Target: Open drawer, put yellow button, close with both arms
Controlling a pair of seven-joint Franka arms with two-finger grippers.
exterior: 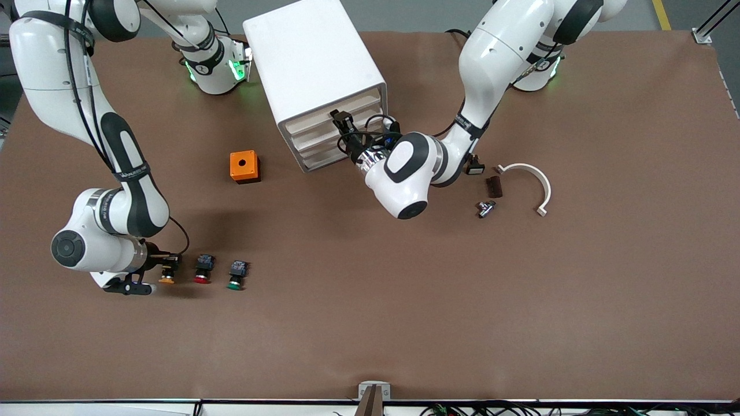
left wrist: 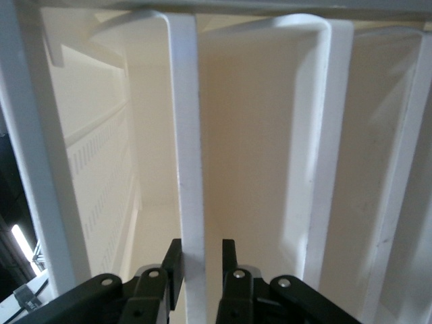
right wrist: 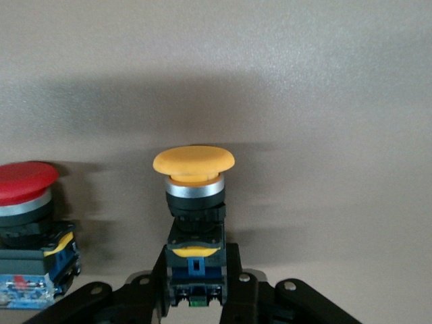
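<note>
Left pincer is closing on the drawer; right pincer grips yellow button.

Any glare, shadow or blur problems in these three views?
Front view: even light, soft shadows beside the cabinet. Left wrist view: the drawer front looks washed out, the left gripper dark. Right wrist view: the yellow button sharp, shadow on the table.

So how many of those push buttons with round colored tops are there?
3, in a row near the front camera: the yellow-capped button in the right hand, the red-capped button beside it, then the green-capped button. None looks hidden.
</note>
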